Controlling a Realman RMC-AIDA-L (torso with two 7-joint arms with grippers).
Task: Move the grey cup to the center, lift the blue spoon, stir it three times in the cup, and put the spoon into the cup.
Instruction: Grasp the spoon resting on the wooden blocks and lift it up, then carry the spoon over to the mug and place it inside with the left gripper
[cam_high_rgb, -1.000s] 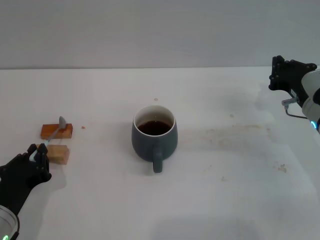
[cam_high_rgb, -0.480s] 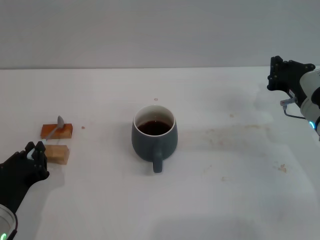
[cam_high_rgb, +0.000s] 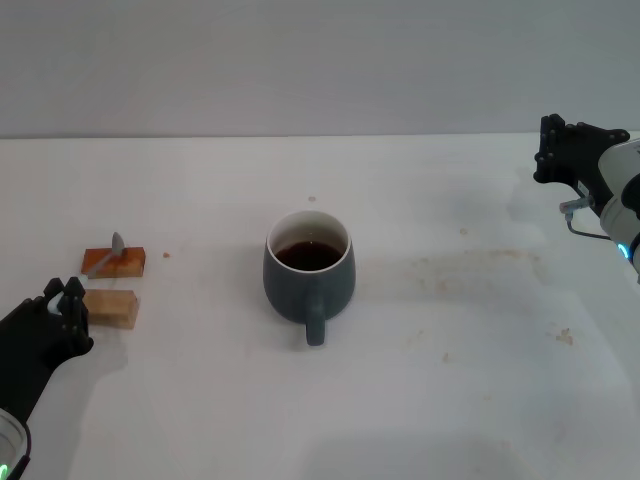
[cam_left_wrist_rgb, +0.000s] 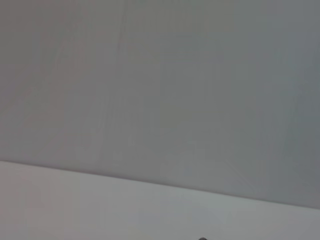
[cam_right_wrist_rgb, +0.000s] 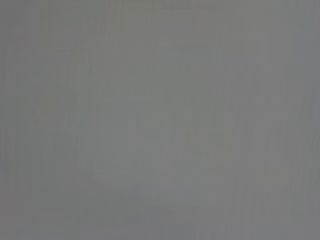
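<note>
the grey cup (cam_high_rgb: 309, 270) stands on the bare middle of the white table (cam_high_rgb: 460, 400), its handle turned toward the robot and a dark liquid filling its white inside; judged from this, the move to the center is already done. the blue spoon (cam_high_rgb: 105, 262) is on the robot's left side, well apart from the cup. its bowl sits above the orange-brown wooden block (cam_high_rgb: 114, 262), and its pale handle runs down toward the left gripper (cam_high_rgb: 62, 303), which sits just beside the paler wooden block (cam_high_rgb: 110, 307). the blocks appear to serve as a rest that keeps the handle off the tabletop, so fingers can close around it. the gripper looks closed on the handle's end, with a pale sliver showing between the dark fingers, and the bowl appears tilted up off its block; the step in hand is likely the lift. the right gripper (cam_high_rgb: 560, 150) is parked at the far right edge of the table, away from everything; its fingers are together. nothing stands between the spoon and the cup, only small stains and crumbs on the surface. the two blocks are the nearest things a swinging handle could knock. both wrist views show only a blank grey wall and add nothing.
</note>
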